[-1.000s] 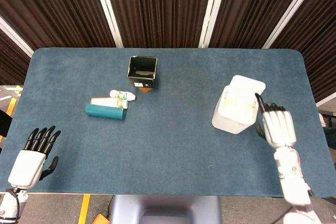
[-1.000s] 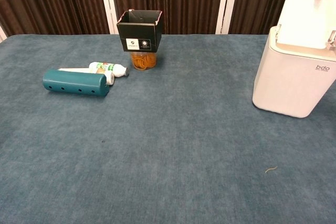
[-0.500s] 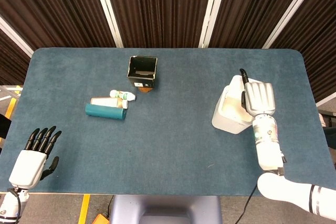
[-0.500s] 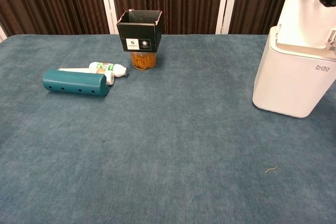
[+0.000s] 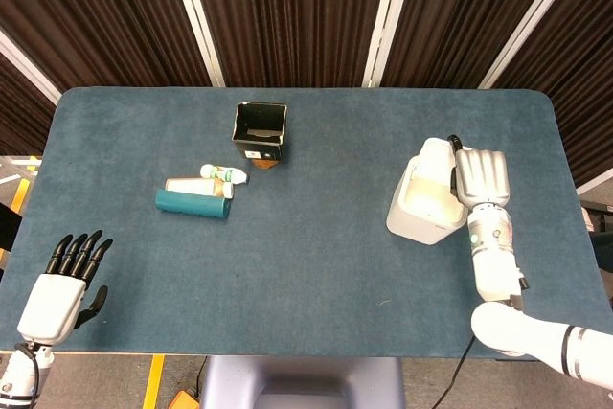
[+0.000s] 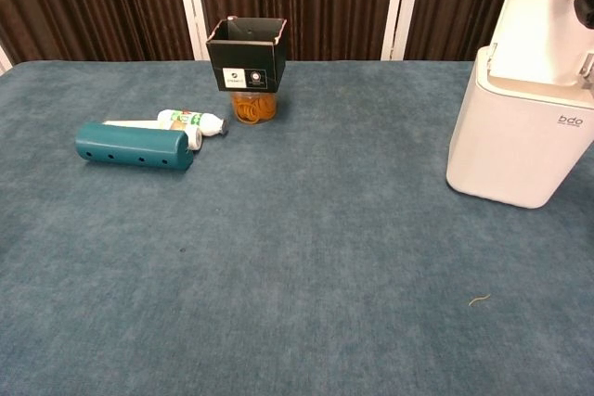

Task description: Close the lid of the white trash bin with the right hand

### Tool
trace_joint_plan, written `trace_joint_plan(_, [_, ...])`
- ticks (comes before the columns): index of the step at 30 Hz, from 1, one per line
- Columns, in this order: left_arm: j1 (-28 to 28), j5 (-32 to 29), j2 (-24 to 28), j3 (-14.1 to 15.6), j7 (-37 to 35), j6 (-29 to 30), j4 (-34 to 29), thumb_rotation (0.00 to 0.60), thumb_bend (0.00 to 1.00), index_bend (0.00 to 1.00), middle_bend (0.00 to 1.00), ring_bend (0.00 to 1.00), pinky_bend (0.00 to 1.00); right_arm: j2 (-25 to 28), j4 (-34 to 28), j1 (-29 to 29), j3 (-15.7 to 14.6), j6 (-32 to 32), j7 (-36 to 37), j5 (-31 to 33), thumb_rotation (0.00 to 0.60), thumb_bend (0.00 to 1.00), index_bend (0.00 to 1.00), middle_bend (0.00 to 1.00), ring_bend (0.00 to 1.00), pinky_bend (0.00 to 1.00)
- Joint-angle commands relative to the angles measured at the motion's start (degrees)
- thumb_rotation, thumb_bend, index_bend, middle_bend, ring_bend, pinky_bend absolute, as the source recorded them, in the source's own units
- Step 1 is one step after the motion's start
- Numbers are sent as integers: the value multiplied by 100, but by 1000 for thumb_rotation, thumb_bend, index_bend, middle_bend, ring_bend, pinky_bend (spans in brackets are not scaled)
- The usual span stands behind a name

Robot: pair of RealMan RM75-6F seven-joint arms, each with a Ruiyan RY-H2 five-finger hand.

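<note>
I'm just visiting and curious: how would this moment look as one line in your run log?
step: closing lid | right hand: behind raised lid | white trash bin: open | left hand: idle at table edge

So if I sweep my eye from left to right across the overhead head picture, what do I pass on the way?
Left hand with dark fingers at the table's near edge → teal cylinder lying on its side → black open-topped box → white plastic trash bin, lid raised → right hand against that lid.

White bin, teal cylinder
</note>
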Motion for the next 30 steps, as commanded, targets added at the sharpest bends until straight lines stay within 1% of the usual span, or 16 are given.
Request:
trace_joint_plan(1, [-3, 14, 5, 8, -12, -2, -2, 600, 457, 0, 0, 0, 0, 193, -196, -60, -115, -94, 189, -91, 600, 735, 310, 1000, 1000, 1000])
trace_joint_plan(5, [-1, 23, 5, 11, -12, 6, -4, 600, 457, 0, 0, 0, 0, 502, -522, -165, -318, -206, 360, -254, 600, 734, 322, 1000, 1000, 1000])
trace_joint_plan(10, [2, 32, -5, 18, 8, 7, -4, 600, 456, 0, 0, 0, 0, 786, -905, -394, -728, -243, 611, -808, 600, 734, 326, 1000, 1000, 1000])
trace_joint_plan(12, [-3, 33, -11, 22, 20, -8, -3, 600, 456, 0, 0, 0, 0, 854, -1004, -483, -945, -286, 670, -1058, 600, 734, 326, 1000, 1000, 1000])
trace_joint_plan(15, [-9, 33, -18, 23, 39, -22, -7, 600, 456, 0, 0, 0, 0, 862, -1037, -592, -1272, -289, 664, -1409, 600, 734, 323, 1000, 1000, 1000])
trace_joint_plan(18, [-10, 34, -16, 22, 39, -20, -12, 600, 457, 0, 0, 0, 0, 752, -942, -676, -1543, -224, 629, -1717, 600, 734, 316, 1000, 1000, 1000])
trace_joint_plan(24, [-4, 36, -6, 22, 10, -2, -4, 600, 456, 0, 0, 0, 0, 517, -675, -757, -1853, -237, 669, -1981, 600, 734, 309, 1000, 1000, 1000])
trace_joint_plan(28, [-1, 43, -1, 28, 8, -1, -7, 600, 456, 0, 0, 0, 0, 401, -525, -736, -1933, -287, 656, -1927, 600, 734, 309, 1000, 1000, 1000])
trace_joint_plan(30, [0, 46, 4, 27, 3, 7, -10, 600, 456, 0, 0, 0, 0, 390, -523, -752, -1939, -243, 715, -1996, 600, 734, 308, 1000, 1000, 1000])
